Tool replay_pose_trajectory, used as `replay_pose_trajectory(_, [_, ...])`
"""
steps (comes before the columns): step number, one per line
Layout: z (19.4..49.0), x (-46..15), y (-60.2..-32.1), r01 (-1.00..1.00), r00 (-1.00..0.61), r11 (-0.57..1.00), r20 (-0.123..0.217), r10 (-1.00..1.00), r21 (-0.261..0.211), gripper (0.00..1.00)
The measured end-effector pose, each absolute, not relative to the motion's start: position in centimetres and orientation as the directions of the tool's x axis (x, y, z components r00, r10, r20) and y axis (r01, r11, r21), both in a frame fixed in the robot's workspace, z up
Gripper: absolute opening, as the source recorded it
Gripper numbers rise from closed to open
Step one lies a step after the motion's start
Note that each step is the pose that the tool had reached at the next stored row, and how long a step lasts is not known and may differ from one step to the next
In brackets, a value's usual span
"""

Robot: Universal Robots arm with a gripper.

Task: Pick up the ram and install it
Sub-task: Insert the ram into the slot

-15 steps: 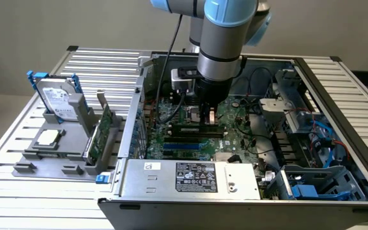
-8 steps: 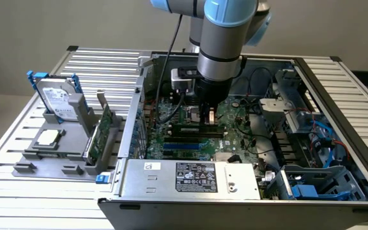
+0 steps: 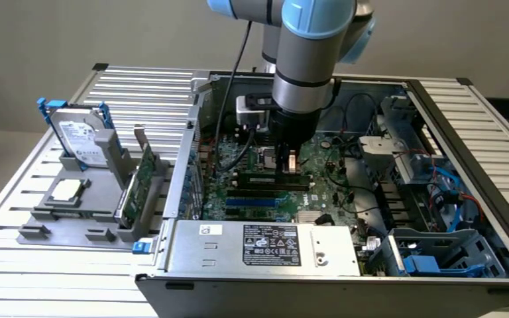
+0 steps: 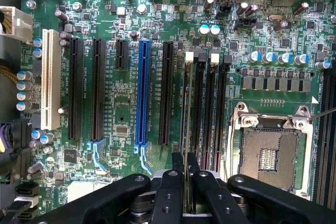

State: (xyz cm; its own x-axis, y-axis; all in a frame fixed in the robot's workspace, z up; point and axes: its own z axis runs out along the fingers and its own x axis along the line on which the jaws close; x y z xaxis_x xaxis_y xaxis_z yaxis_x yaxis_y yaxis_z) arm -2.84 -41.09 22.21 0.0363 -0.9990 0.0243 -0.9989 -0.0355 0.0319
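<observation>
The black jaws pinch the long, thin green ram stick (image 4: 185, 124) edge-on, lined up over the black memory slots (image 4: 216, 108) beside the silver processor socket (image 4: 270, 156), mid-way across the green motherboard (image 4: 122, 95).

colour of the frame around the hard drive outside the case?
Blue frame; best in exterior view.

Slatted metal table (image 3: 140, 86) carries an open computer case (image 3: 325, 293), which sits across its middle and toward the exterior view's right. Just beside the case, on the exterior view's left, rests a grey holder tray (image 3: 60, 226) with parts standing upright in it.
</observation>
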Motion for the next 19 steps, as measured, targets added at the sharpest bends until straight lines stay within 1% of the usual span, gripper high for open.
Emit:
replay_pose_trajectory(13, [21.97, -2.87, -41.09, -0.999, 0.025, -0.024, 0.024, -0.999, 0.032, 0.14])
replay_pose_trajectory(19, [21.96, -2.92, -41.08, -0.999, 0.025, -0.025, 0.012, -1.0, 0.031, 0.14])
